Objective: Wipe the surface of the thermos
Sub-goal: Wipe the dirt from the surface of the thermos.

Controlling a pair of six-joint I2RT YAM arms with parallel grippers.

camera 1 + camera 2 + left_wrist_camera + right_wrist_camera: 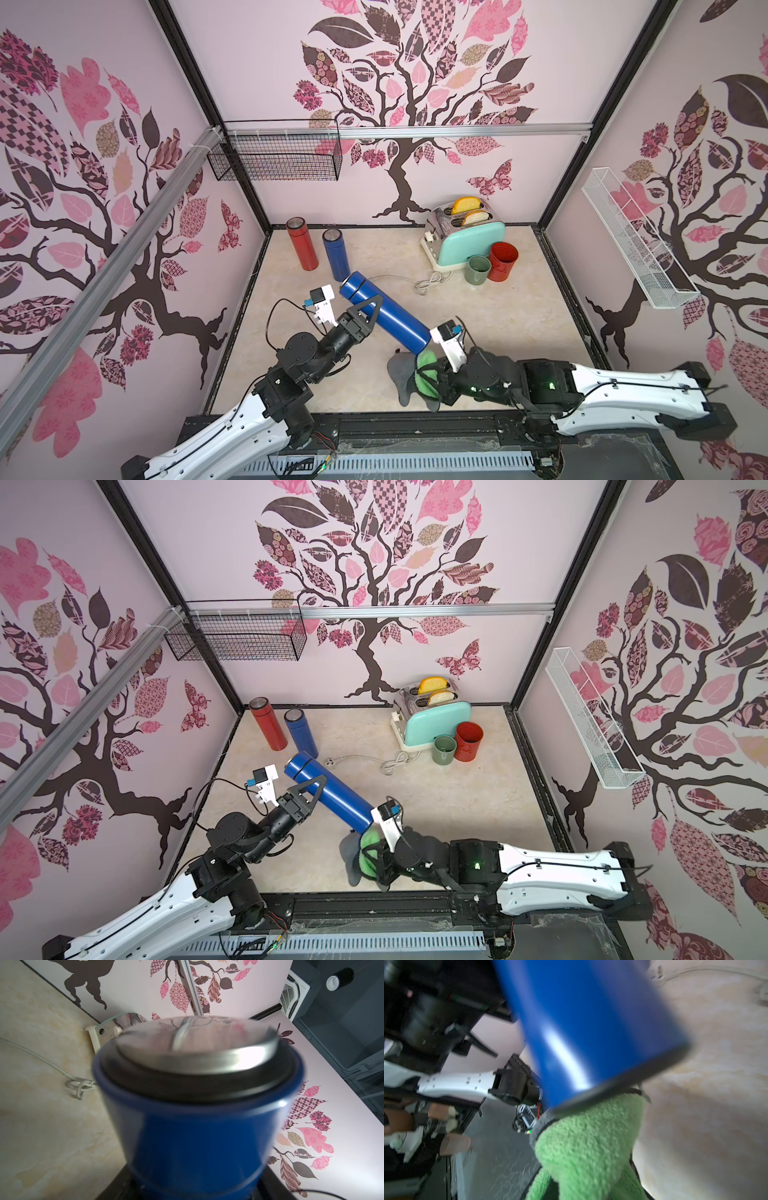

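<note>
Left claw point(370, 309) is clamped across the thermos point(401, 321) just below the lid seam. I read that as holding it clear of the worktop point(498, 332) so the whole barrel is open for wiping. The thermos is tilted, lid end high toward the back-left corner and base low near the middle of the front edge. Right claw point(428, 376) is closed on a bunched cloth point(399, 372), green face toward the thermos, grey backing hanging toward the front edge. My guess is the bunching gives it a pad to press with. In the right wrist view the base point(612, 1084) sits right on the green pile: touching at the bottom end, not wrapped round the barrel. From the right claw, the thermos starts just past the fingertips and runs up and away to the left claw. The left wrist view shows only the lid point(193, 1043) and upper barrel, with its fingers dark at the bottom edge on either side. Red flask point(302, 245) and blue flask point(336, 255) stand near the back-left corner, well apart from the claws.
</note>
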